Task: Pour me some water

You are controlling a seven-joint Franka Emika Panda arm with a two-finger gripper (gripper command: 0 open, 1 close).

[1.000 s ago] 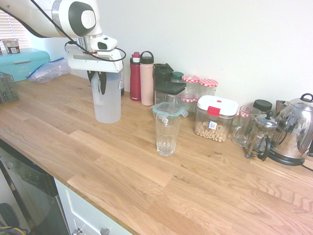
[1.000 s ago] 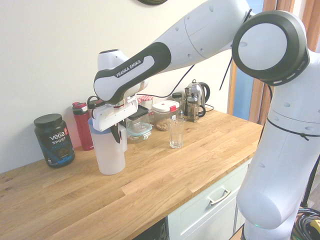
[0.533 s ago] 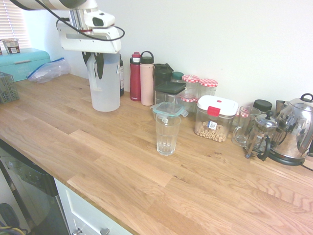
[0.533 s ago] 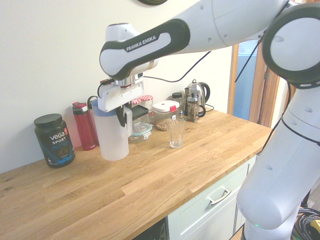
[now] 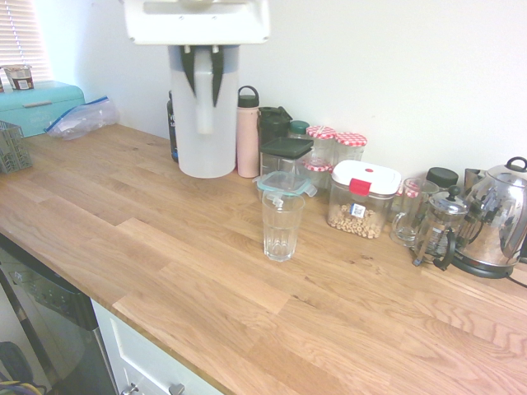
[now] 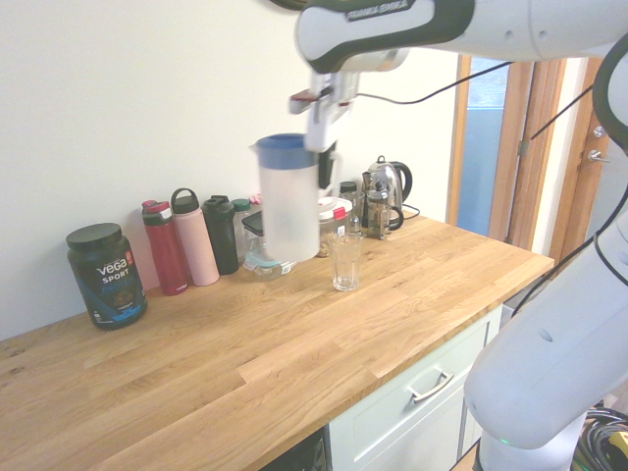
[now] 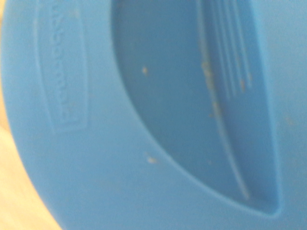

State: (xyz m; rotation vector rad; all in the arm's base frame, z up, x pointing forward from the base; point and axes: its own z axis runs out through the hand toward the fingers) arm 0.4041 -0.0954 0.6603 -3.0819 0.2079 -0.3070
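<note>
Swung rightward since the earlier frame, the jug (image 6: 290, 211), its handle (image 5: 204, 103) pinched by the gripper's fingers (image 5: 217, 78), is upright above the counter (image 6: 245, 353), left of the glass (image 5: 282, 226); this looks like the carry, and next calls for nearing the glass, then tilting. Only the wrist view shows the recess in the blue lid (image 7: 72, 172).
</note>
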